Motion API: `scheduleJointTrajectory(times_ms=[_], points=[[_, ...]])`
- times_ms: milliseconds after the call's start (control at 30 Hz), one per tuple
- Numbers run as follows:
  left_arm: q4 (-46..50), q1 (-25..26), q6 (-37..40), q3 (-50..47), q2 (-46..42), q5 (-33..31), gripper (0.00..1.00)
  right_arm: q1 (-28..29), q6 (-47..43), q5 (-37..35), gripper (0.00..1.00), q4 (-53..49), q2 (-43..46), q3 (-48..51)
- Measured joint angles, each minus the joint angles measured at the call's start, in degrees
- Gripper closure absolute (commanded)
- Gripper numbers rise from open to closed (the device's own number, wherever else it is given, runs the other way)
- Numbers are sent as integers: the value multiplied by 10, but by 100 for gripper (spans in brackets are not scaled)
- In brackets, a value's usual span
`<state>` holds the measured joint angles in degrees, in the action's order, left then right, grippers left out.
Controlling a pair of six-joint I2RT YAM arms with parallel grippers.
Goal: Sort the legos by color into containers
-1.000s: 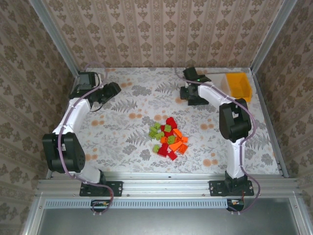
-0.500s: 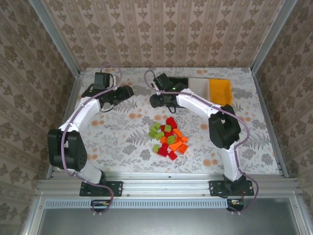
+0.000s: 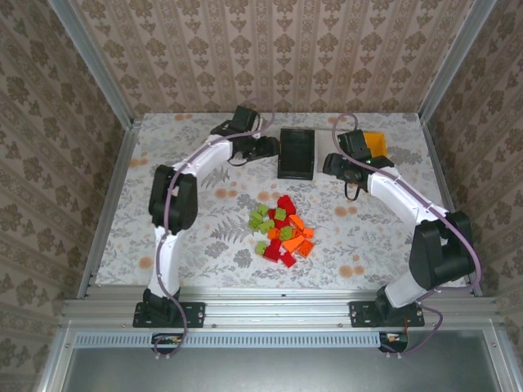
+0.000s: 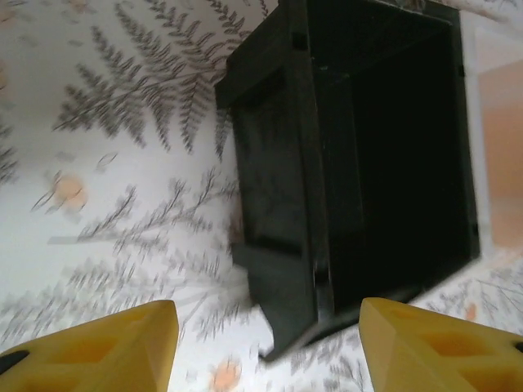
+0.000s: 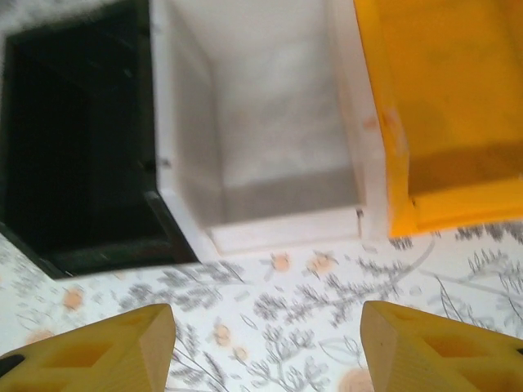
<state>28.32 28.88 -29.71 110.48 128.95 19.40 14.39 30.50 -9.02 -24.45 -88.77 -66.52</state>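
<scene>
Legos (image 3: pixel 282 230) lie heaped on the bench (image 3: pixel 204 237); we see none in the containers (image 5: pixel 286 224). Our left claw (image 4: pixel 270 343) and right claw (image 5: pixel 265 347) gape, holding nothing; all sorting lies ahead.

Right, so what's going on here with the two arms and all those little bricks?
Sorting has not started: the legos lie in one mixed red, orange and green pile in the middle of the table. At its far side the black bin, white bin and orange bin stand in a row. The left gripper faces the black bin and the right gripper faces the white one. Both are open and hold nothing.
</scene>
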Motion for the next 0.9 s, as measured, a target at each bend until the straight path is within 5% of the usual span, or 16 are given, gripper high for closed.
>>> scheduleJointTrajectory(times_ms=[400, 800, 900], points=[[54, 44, 10, 128, 98, -111, 43, -5, 2, -28, 35, 21, 46, 58], [61, 69, -20, 137, 127, -184, 71, -5, 9, -40, 36, 52, 72, 115], [69, 68, -14, 137, 127, -203, 84, -5, 19, -27, 37, 65, 72, 134]])
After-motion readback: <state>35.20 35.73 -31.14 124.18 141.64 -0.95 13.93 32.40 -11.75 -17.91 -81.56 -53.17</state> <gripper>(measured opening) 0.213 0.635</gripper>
